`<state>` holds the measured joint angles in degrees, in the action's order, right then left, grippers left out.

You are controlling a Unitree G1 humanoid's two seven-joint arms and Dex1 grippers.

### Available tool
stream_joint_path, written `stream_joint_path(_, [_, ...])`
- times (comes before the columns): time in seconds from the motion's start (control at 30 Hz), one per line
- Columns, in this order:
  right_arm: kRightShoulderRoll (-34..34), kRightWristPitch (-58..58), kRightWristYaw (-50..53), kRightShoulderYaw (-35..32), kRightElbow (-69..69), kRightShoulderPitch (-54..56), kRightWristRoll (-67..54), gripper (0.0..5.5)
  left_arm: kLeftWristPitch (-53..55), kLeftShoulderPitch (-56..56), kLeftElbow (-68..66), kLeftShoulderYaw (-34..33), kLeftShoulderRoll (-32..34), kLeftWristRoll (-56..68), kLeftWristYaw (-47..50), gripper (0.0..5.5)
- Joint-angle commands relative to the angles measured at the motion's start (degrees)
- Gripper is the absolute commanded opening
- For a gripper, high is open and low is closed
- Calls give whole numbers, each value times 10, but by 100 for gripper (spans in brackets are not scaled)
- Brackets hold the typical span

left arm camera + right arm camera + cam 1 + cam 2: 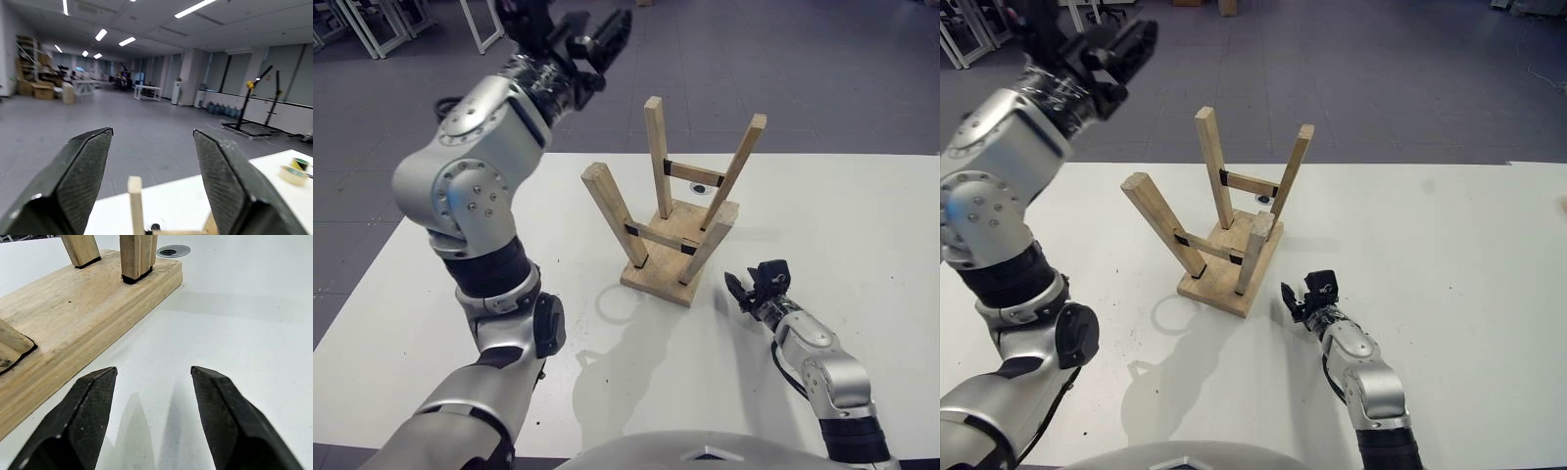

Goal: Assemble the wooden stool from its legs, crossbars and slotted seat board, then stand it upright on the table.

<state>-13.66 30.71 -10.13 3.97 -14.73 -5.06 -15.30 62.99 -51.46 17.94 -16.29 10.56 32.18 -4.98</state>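
gaping beside the seat board (pixel 73 308), right end effector (pixel 154 371) (empty), left end effector (pixel 152 131) raised, likewise spread

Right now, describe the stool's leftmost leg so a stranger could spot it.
On the white table the stool lies upside down, seat board flat, four legs up. The near-left leg is the one leaning out to the robot's left; its neighbours stand straighter or lean right.

No lettering, label or number can be read anywhere (the stool (pixel 661 279) shows plain wood).
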Motion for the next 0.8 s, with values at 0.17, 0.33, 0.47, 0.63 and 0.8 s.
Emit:
stream_joint_path(0.17, [15,3,1,-4,-2,20,12,278,-43,-45,-70,-28,11,0,9,306])
stream_joint_path(0.33, [16,6,-3,-8,-5,16,16,278,-11,-67,-49,-43,26,21,34,306])
stream_joint_path(0.47, [16,12,-6,-14,-9,21,15,278,85,178,43,69,-24,21,51,306])
stream_joint_path(0.63, [20,18,-5,-16,-17,23,15,278,73,251,68,105,-21,0,50,306])
stream_joint_path(0.8, [31,11,-2,-9,-14,6,21,278,66,122,61,45,-5,28,37,306])
